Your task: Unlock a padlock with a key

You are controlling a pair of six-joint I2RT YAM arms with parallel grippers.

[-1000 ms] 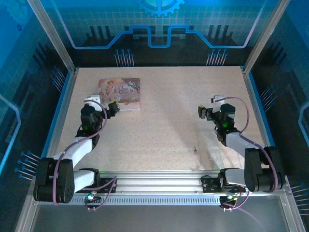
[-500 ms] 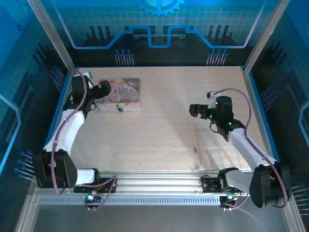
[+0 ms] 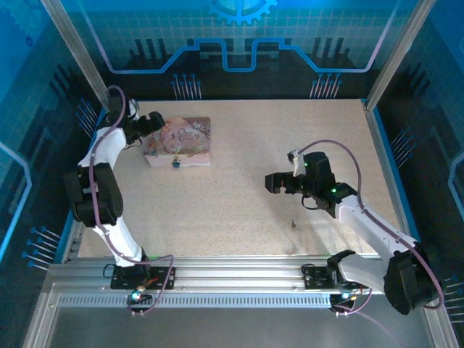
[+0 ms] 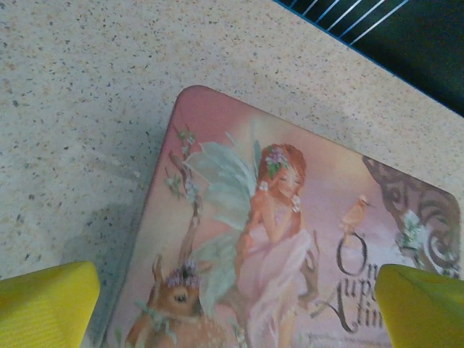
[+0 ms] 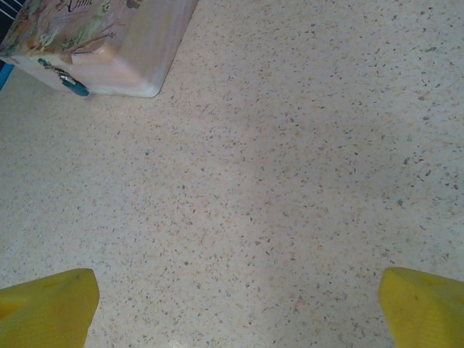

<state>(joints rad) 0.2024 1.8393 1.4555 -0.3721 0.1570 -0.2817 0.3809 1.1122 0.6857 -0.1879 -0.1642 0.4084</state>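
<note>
Left end effector gapes wide over the tin upper left, likely to steady its padlock; right end effector, equally wide, hangs near the key.

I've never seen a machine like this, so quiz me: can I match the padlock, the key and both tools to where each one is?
Things:
1 padlock
2 key
3 left tool
4 right tool

Places:
A open, above bare table
B at the near wall of the tin
C open, above the tin
D lying loose on the table

Pairs: 1-B, 2-D, 3-C, 4-A
</note>
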